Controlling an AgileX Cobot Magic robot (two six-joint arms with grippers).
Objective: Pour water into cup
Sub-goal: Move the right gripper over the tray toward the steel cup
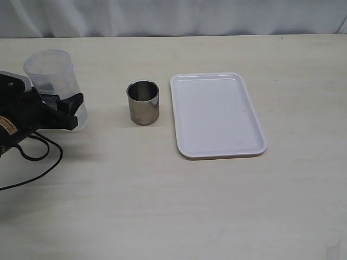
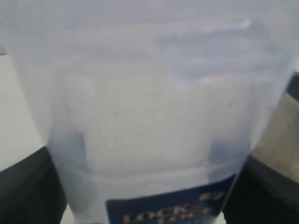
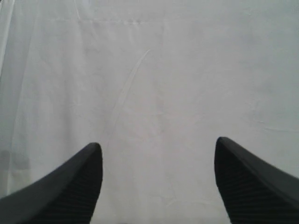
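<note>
A tall translucent plastic container (image 1: pixel 54 78) with a blue-and-white label stands at the table's left. My left gripper (image 1: pixel 68 111) is shut on it, black fingers on both its sides. In the left wrist view the container (image 2: pixel 149 116) fills the frame, its label (image 2: pixel 168 207) low down; the water inside is hard to make out. The shiny steel cup (image 1: pixel 143 102) stands upright and empty-looking to the container's right, apart from it. My right gripper (image 3: pixel 158 154) is open and empty, facing a white cloth; it is out of the exterior view.
A white rectangular tray (image 1: pixel 217 115) lies flat just right of the cup. A black cable (image 1: pixel 38 157) loops on the table below my left arm. A white cloth backdrop (image 1: pixel 173 16) hangs behind the table's far edge.
</note>
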